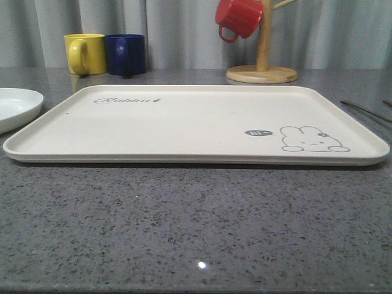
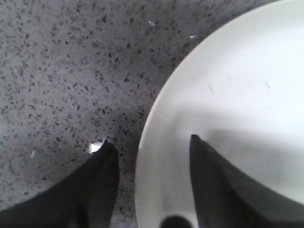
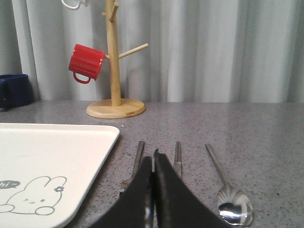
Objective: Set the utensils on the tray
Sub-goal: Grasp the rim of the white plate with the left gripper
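We are hovering our left fingers (image 2: 152, 147), spread, astride the plate (image 2: 237, 109) rim, one over the desk (image 2: 61, 71), one over the white bowl of it; our right fingers (image 3: 153, 164) are pressed together, pinching nothing, above the fork (image 3: 135, 164), chopsticks (image 3: 177, 154) and spoon (image 3: 228, 190) lying just beside the tray (image 1: 184, 122), which is sitting bare. We are judging the plate stiff, glossy and breakable, best gripped at the rim; the utensils thin, slippery, hard to lift flat, best pinched mid-handle. The front view is giving us the plate (image 1: 15, 107) left of the tray, while the right wrist view alone is separating the three utensils clearly
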Controlling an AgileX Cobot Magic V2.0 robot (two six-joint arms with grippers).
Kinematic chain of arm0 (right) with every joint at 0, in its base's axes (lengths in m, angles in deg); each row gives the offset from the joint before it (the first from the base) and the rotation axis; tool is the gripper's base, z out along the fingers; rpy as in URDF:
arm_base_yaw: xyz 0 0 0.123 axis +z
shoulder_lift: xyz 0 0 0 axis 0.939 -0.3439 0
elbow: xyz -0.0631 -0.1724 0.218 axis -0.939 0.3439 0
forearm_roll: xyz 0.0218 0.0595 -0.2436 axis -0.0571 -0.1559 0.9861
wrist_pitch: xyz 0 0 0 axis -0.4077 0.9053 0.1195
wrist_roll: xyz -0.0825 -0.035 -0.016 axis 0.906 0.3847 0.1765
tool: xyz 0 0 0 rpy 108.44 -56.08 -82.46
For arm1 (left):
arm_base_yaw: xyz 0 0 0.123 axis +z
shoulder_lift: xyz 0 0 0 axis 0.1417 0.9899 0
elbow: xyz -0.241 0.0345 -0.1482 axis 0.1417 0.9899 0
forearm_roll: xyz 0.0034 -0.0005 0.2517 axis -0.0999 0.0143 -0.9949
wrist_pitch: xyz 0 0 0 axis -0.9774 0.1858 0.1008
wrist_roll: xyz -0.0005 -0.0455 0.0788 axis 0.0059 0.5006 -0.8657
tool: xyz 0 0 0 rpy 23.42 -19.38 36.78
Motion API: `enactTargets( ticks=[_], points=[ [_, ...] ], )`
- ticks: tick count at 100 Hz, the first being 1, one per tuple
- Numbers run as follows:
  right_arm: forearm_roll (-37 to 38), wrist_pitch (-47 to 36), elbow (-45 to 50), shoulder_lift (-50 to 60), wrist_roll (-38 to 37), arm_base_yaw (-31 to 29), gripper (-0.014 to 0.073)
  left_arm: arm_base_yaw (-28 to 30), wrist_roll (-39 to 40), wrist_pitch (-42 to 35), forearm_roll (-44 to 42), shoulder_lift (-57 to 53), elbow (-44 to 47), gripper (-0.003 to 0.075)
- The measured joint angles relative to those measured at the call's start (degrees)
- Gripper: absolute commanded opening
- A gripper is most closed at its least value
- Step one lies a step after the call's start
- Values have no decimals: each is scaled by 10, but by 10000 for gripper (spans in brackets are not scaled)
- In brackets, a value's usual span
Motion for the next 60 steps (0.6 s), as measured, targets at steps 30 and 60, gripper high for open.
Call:
enactTargets(
  ticks=[30,60],
  points=[
    [0,0,0,0,0,0,-68,2,-13,5,6,0,-1,-17],
    [0,0,0,0,0,0,-68,49,-76,25,99,-31,-13,-17]
  ],
)
